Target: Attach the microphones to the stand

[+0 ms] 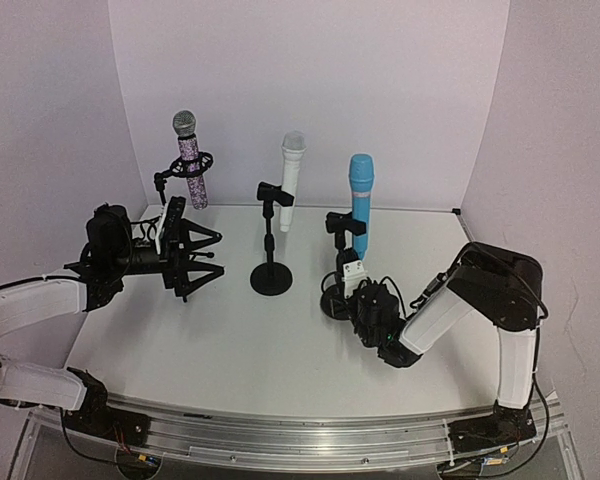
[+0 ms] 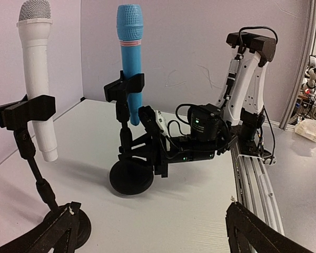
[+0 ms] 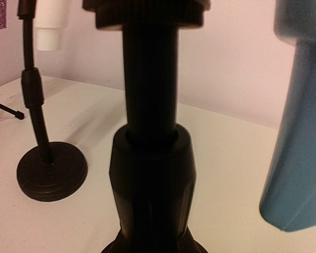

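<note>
Three microphones stand upright in black stands. The glittery purple microphone [image 1: 191,165] sits in a ring mount at the back left. The white microphone [image 1: 291,185] is clipped in the middle stand [image 1: 271,277]; it also shows in the left wrist view [image 2: 38,84]. The light blue microphone [image 1: 360,195] is clipped in the right stand [image 2: 125,132]. My right gripper [image 1: 350,288] is closed round that stand's lower pole [image 3: 150,105], just above the base. My left gripper [image 1: 202,262] is wide open and empty, left of the middle stand, its fingers [image 2: 255,232] at the frame corners.
The purple microphone's stand has thin tripod legs [image 1: 185,235] right beside my left gripper. Purple walls close the table [image 1: 230,360] at the back and both sides. A metal rail [image 1: 310,440] runs along the near edge.
</note>
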Motion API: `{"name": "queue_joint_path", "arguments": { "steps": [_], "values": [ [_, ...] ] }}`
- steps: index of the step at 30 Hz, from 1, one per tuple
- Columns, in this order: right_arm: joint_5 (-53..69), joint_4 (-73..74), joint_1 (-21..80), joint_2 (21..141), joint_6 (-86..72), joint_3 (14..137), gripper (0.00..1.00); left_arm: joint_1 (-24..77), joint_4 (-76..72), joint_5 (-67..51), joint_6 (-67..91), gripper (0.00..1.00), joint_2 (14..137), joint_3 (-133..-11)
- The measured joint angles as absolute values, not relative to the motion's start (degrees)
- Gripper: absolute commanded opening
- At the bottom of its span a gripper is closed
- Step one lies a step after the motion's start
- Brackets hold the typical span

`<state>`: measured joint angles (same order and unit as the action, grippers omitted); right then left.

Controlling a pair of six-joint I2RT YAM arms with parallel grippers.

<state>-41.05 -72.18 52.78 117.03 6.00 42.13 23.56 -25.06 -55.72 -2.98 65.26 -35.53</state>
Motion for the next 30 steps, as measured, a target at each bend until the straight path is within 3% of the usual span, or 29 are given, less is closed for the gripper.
{"name": "queue_joint_path", "arguments": {
  "steps": [12,27,30],
  "values": [
    [-35.1,-71.5,41.7,118.3,5.9,47.5,0.0,22.3,-24.9,-55.5,-3.2,0.97,65.1,-35.6],
    [-35.3,-72.9,40.2,121.3,2.5,44.7,0.0,21.2,-24.0,-55.3,-3.6,0.97,64.8,-35.5],
    [-35.4,-73.8,40.1,121.4,1.5,44.2,0.1,21.1,-24.0,-55.4,-3.6,0.97,64.8,-35.5]
  ]
}}
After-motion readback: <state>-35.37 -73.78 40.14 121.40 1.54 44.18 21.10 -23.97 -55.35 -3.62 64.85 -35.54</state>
